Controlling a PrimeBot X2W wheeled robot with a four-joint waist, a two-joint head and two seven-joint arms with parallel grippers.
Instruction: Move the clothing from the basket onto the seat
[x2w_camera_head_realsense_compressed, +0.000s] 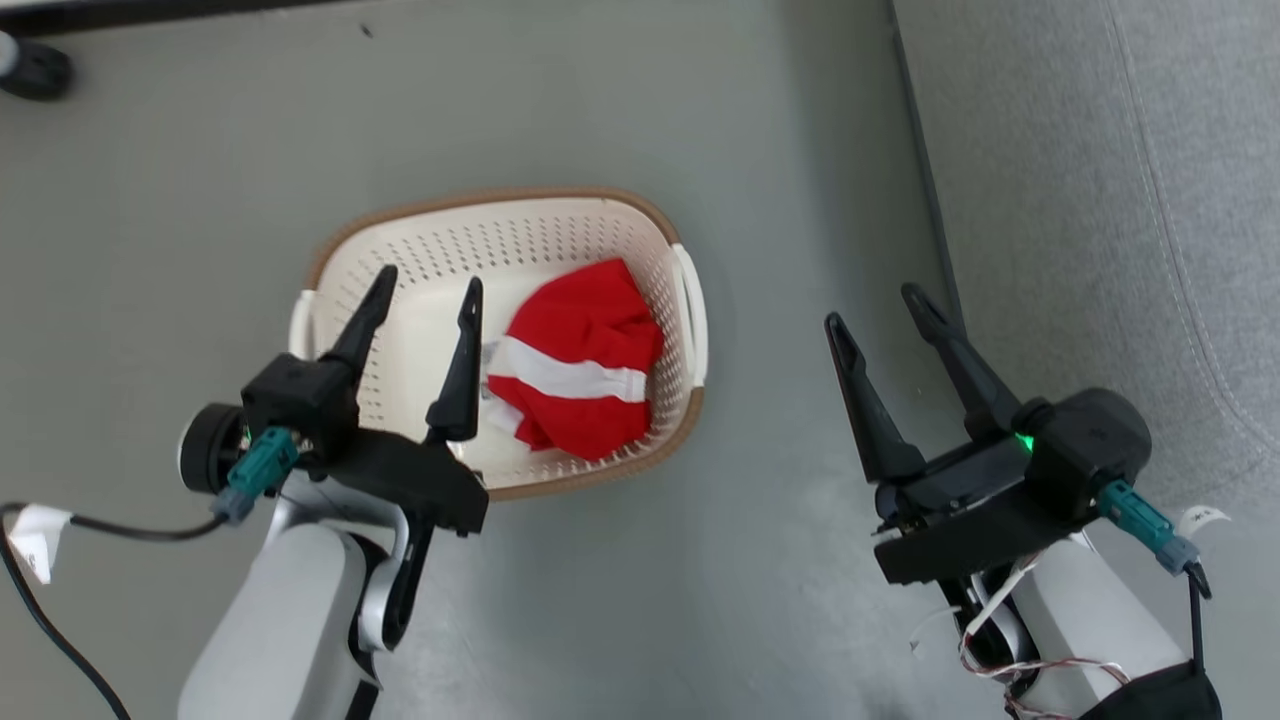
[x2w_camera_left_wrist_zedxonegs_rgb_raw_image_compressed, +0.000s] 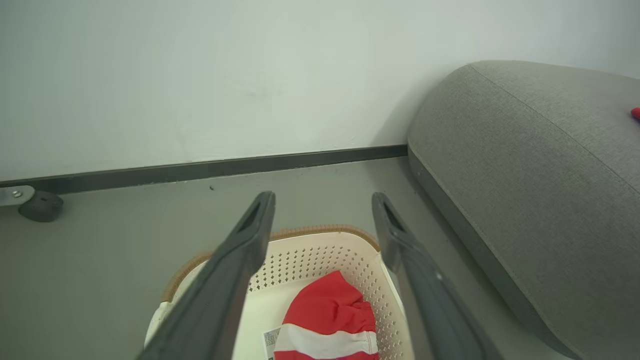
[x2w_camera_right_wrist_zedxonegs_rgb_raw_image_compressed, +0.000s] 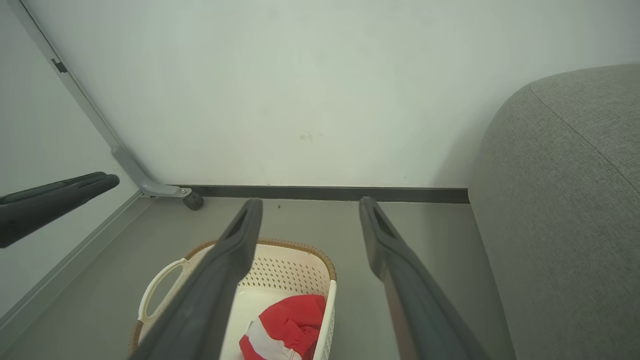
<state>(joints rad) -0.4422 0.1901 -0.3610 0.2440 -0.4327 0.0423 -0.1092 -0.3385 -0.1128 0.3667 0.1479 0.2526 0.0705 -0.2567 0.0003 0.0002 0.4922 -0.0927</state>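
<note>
We see a smooth grey floor (x2w_camera_head_realsense_compressed: 640, 110) carrying everything here. On it stands the cream-white basket (x2w_camera_head_realsense_compressed: 520, 235), brown-rimmed and upright, away from the wall. To our right the light-grey seat (x2w_camera_head_realsense_compressed: 1090, 180) rests on the same floor, near the basket but apart from it. A dark caster (x2w_camera_head_realsense_compressed: 38, 70) sits far left, beside the dark skirting (x2w_camera_left_wrist_zedxonegs_rgb_raw_image_compressed: 200, 170).

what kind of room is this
Probably a living room, or a mock-up of one: a grey upholstered seat like a sofa's stands by a plain wall, and a basket of laundry sits on the bare floor.
</note>
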